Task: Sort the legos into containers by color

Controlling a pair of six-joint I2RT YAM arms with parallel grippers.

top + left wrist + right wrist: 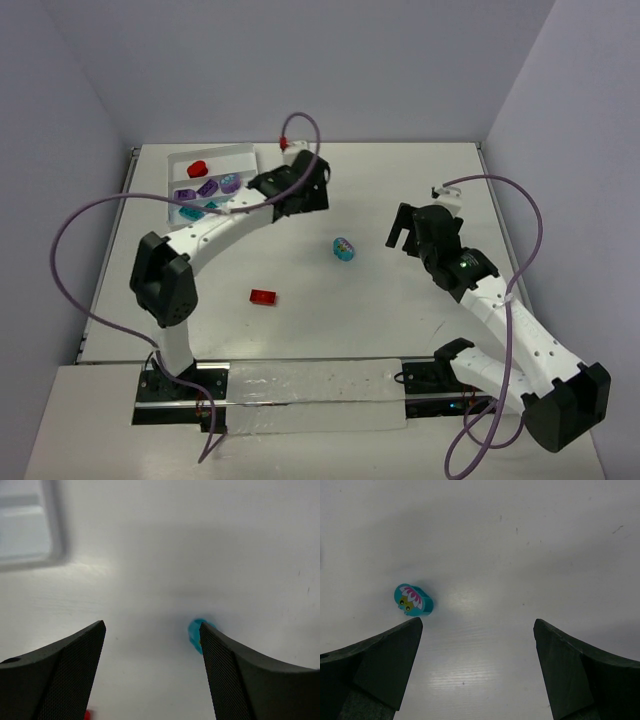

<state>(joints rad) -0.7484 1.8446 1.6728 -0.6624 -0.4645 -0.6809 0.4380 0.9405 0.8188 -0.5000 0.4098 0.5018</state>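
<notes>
From above, the white tray (228, 157) is sitting far-left, holding several legos (207, 187); a rounded teal piece (343, 248) and a red brick (264, 296) are lying loose on the desk (330, 330).

Left wrist: the left gripper (152, 647) is hanging open, empty.

Right wrist: the right gripper (477, 642) is gaping empty, with the teal piece ahead-left.

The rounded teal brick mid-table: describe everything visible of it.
The rounded teal brick is a small oval piece that looks like glossy plastic. Its printed face carries a white and pink flower print with a yellow-green centre and two dark dots. It stands on its edge, print facing sideways, near the middle of the white table, on its own. Nothing touches it but the table.
</notes>
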